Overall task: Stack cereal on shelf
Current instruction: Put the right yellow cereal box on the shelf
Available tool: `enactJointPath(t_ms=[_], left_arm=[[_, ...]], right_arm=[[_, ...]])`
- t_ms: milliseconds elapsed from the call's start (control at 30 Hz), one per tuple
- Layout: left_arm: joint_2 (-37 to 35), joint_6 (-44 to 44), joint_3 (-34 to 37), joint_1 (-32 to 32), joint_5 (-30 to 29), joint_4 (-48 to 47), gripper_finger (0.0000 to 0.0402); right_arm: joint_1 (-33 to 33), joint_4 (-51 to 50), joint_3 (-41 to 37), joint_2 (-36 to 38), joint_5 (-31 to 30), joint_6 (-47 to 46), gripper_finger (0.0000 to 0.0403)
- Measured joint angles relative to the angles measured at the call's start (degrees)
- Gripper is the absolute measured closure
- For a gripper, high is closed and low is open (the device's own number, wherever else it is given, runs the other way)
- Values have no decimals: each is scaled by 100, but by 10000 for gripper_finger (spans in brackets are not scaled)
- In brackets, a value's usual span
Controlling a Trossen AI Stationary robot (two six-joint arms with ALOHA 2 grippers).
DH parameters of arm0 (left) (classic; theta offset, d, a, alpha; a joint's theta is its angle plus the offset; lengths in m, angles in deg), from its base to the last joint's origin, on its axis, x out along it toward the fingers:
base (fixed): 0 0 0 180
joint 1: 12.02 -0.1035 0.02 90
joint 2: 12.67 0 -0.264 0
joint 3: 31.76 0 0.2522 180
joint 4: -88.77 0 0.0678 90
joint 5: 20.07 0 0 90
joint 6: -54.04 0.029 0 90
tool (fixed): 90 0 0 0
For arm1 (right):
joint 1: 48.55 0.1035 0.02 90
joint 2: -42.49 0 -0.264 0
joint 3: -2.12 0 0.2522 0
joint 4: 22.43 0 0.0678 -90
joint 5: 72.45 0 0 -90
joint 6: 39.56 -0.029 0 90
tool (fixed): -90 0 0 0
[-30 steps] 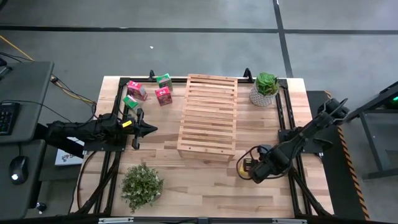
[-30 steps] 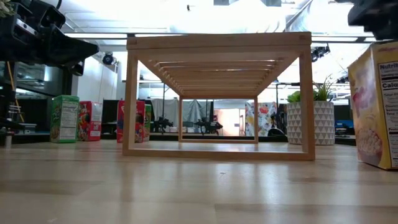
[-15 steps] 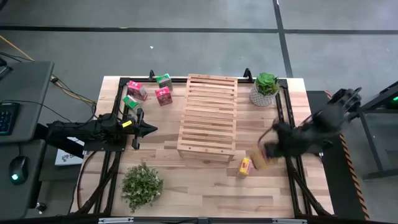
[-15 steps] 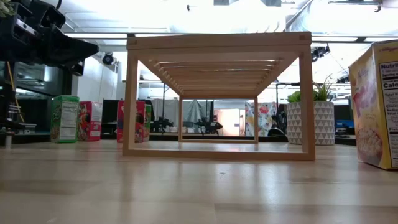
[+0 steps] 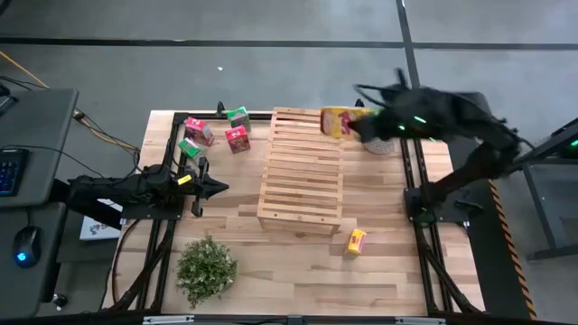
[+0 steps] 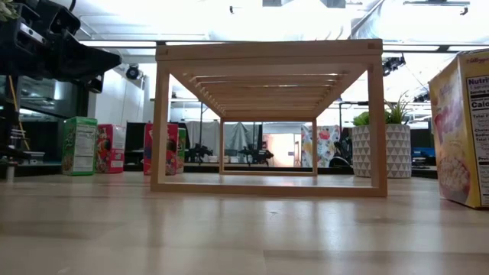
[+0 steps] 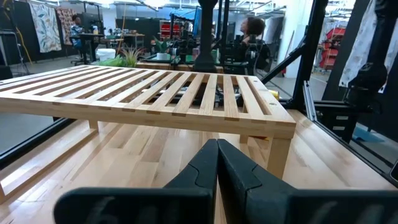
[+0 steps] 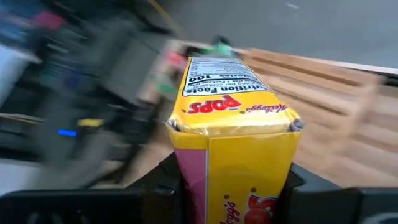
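A robotics lab or workshop is indicated. A plank wooden table (image 5: 271,271) is framed by black metal rails (image 5: 411,162) on a bare grey concrete floor (image 5: 271,81) marked with dark lines. Off the table's left edge, a desk with a keyboard (image 5: 9,171) and a mouse (image 5: 27,239) is seen, with cables (image 5: 104,135) trailing across the floor. Beyond the table's far edge, more workbenches, other robot arms (image 7: 208,31), hanging cloths (image 7: 46,25), ceiling lights and seated people (image 7: 252,28) are shown.
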Motion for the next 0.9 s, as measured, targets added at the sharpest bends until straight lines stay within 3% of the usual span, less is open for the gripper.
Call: enactJointPath(t_ms=[133, 400, 700, 900], left_arm=[[0, 0, 0, -2, 0, 0, 401], [0, 0, 0, -2, -2, 2, 401], [2, 0, 0, -2, 0, 0, 401], [1, 0, -1, -1, -2, 2, 401]], right_arm=[[-990, -1188, 495, -773, 251, 231, 283], [-2246, -1188, 552, -1664, 460, 758, 283], [-2537, -1175, 549, -2400, 1210, 931, 283], [-2539, -1176, 548, -2580, 1168, 683, 283]])
